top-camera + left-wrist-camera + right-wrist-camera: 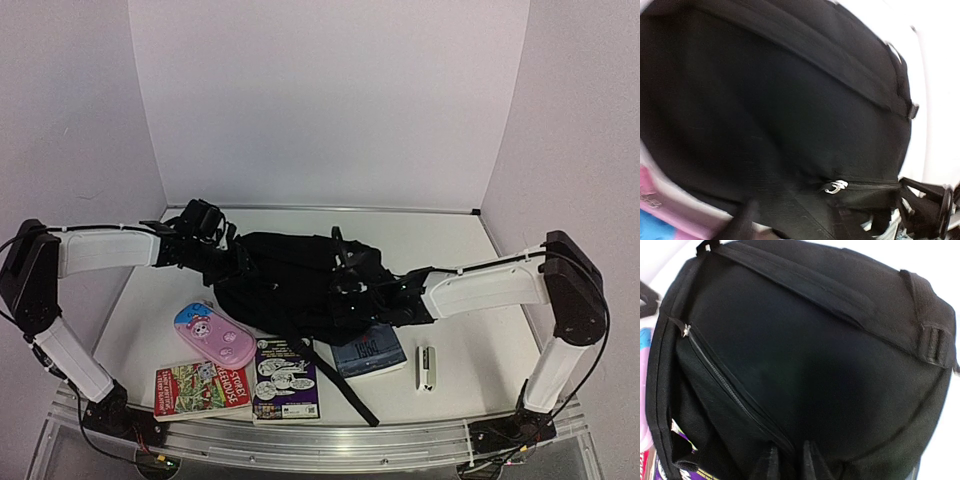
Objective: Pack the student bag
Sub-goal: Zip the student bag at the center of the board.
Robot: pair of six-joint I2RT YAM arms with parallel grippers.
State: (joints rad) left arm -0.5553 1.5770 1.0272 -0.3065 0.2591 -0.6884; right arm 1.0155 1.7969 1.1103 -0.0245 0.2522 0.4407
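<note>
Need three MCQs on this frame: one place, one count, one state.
1. The small grey-and-black stapler lies: A) just right of the dark blue book B) on top of it C) by the far wall.
2. Books on the white table: A) one B) three C) five.
3. The large black fabric backpack: A) hangs in mid-air B) stands upright C) lies on the table.
Key: A, stapler beside that book; B, red paperback, purple comic, blue book; C, it slumps on the tabletop.
</note>
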